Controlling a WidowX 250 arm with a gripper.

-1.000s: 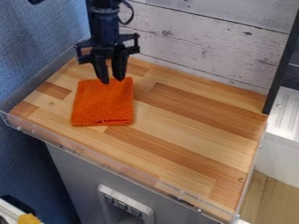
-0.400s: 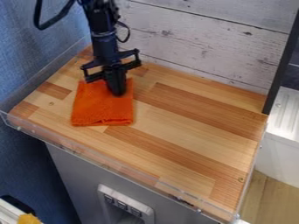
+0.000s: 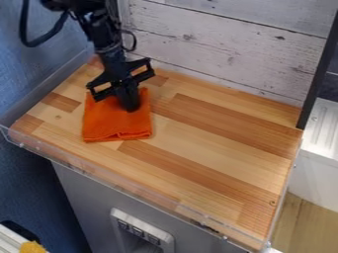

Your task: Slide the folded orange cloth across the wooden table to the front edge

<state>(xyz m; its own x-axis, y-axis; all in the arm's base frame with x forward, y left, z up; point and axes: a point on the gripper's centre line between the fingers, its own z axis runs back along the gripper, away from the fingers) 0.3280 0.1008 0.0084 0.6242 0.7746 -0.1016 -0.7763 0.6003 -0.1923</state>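
Black gripper (image 3: 130, 106) down on the orange cloth (image 3: 115, 126), over its upper part. Jaws look drawn together, no gap showing, with a bit of the cloth pinched at the tips; fabric rumples up next to them. Cloth lies on the wooden tabletop (image 3: 204, 143), left half, toward the back, roughly squarish, lower edge a bit wavy. Arm (image 3: 102, 34) slants in from upper left and hides part of the tabletop's back left corner; black cable (image 3: 43, 40) loops out beside it. Around the top: white plank wall (image 3: 224, 54) right behind, see-through side panel (image 3: 46, 86) along the left edge, blue wall (image 3: 29, 74) beyond that. See-through rail (image 3: 99, 177) runs along the front edge, a low barrier between tabletop and front. Black upright post (image 3: 318, 74) stands at the back right corner, blocks that side. White ribbed fixture (image 3: 323, 123) past the post, pale wood floor (image 3: 300, 222) under it. Below the front edge: grey cabinet (image 3: 82, 190) with a white switch panel (image 3: 140, 231). Bottom left corner, yellow item (image 3: 31, 247), cut off by the edge, can't tell what. Small screw (image 3: 272, 203) near the front right corner.
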